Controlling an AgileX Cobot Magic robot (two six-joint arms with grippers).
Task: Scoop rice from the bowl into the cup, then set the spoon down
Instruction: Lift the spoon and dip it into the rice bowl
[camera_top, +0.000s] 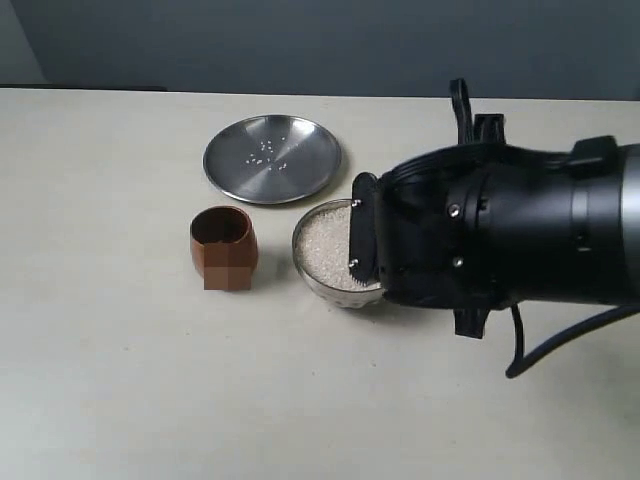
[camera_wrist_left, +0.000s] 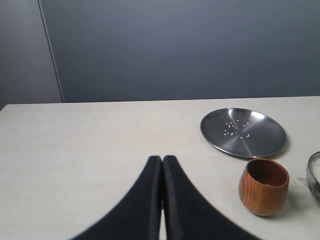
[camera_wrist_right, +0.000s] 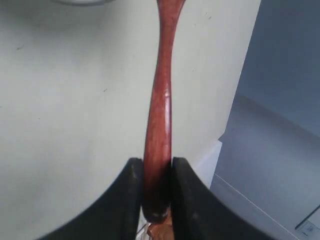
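A shiny metal bowl (camera_top: 312, 272) full of white rice (camera_top: 325, 245) sits mid-table, its right side covered by my right arm. Just left of it stands the reddish-brown wooden cup (camera_top: 223, 247), which the left wrist view shows too as the cup (camera_wrist_left: 263, 186), with the bowl's rim (camera_wrist_left: 315, 172) at the picture's edge. In the right wrist view my right gripper (camera_wrist_right: 157, 165) is shut on the dark red wooden spoon's handle (camera_wrist_right: 161, 100); the scoop runs out of the picture. My left gripper (camera_wrist_left: 162, 161) is shut on nothing, hovering over bare table.
A flat round steel plate (camera_top: 272, 158) with a few stray grains lies behind the cup and bowl; in the left wrist view the plate (camera_wrist_left: 243, 132) is beyond the cup. A black cable (camera_top: 560, 345) trails from my right arm. A blue-grey wall backs the table.
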